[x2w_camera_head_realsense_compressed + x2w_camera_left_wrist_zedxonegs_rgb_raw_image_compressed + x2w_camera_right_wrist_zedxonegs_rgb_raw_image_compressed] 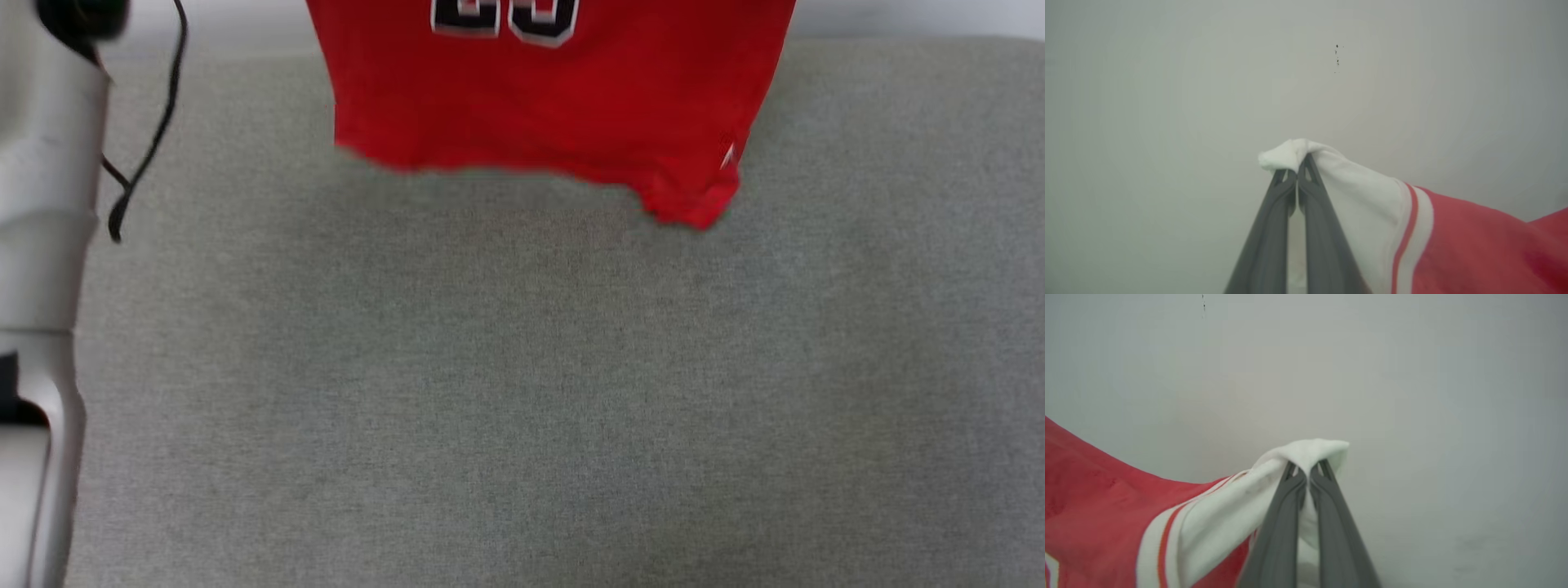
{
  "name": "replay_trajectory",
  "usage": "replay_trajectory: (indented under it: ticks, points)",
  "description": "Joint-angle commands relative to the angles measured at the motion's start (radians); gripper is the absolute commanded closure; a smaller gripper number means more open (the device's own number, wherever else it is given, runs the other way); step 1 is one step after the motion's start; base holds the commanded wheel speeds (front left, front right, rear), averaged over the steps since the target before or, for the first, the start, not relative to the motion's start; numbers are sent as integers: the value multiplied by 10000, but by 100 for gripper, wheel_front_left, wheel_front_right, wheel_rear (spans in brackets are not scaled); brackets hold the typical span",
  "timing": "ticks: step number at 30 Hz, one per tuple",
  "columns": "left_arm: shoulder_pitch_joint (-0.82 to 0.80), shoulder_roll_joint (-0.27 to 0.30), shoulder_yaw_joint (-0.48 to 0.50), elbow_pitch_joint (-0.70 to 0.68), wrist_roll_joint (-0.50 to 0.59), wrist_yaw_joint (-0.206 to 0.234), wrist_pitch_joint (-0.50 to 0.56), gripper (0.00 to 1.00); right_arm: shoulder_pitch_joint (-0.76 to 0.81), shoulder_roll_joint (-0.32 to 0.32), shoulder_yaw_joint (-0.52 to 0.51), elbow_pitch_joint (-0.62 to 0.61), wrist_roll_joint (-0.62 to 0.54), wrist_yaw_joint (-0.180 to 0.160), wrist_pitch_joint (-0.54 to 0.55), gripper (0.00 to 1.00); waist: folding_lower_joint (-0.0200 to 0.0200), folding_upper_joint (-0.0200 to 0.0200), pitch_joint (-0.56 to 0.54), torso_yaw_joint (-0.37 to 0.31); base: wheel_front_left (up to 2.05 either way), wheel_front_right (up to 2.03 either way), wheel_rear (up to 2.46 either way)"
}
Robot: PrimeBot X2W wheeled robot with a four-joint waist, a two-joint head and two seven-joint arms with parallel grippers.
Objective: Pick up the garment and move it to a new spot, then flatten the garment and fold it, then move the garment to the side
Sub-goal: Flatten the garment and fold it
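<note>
Grey tabletop (522, 392) stretches below; the shirt (539, 98) hangs lifted over its far side, left jaws and right jaws each clamped on a white sleeve end (1363, 192). I reckon setting down, flattening and folding all remain.

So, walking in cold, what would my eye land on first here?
The bright red garment with black-and-white print, spread wide at the top of the head view over a plain grey surface. Next, in each wrist view, a dark gripper is pinched shut on a white sleeve end: the left gripper holds one, the right gripper the other.
</note>
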Motion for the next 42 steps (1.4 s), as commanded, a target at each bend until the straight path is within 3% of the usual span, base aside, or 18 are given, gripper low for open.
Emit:
replay_trajectory:
  ticks: [1, 10, 19, 31, 37, 42]
  points:
    - [-241, -15, 23, 86, 51, -50, -140, 100, -299, 3, -7, 95, -91, -7, -145, 100, -2, 0, 430, -57, 0, 0, 0]
    - [-2487, -82, 213, 1332, 161, -154, -1387, 100, -2995, 203, 483, 1390, -563, -7, -1758, 100, -2, 0, 1492, -226, 0, 0, 0]
    - [-2879, -288, 201, 2364, -19, -414, -1934, 100, -3675, 437, 1499, 2551, -17, -7, -2480, 100, -2, 0, 2346, -156, 0, 0, 0]
    - [-1845, -711, 195, 3962, -518, -1048, -2404, 100, -2611, 870, 2222, 4122, 1115, -7, -2925, 100, -2, 0, 2701, -72, 0, 0, 0]
    - [-4, -707, 313, 4079, -801, -1240, -2577, 100, -670, 768, 2663, 4121, 1923, -7, -3611, 100, -2, 0, 1672, -82, 0, 0, 0]
    - [2333, -521, 652, 2996, -701, -1219, -2597, 100, 1521, 434, 3163, 3654, 2620, -7, -4046, 100, -2, 0, 421, -84, 0, 0, 0]
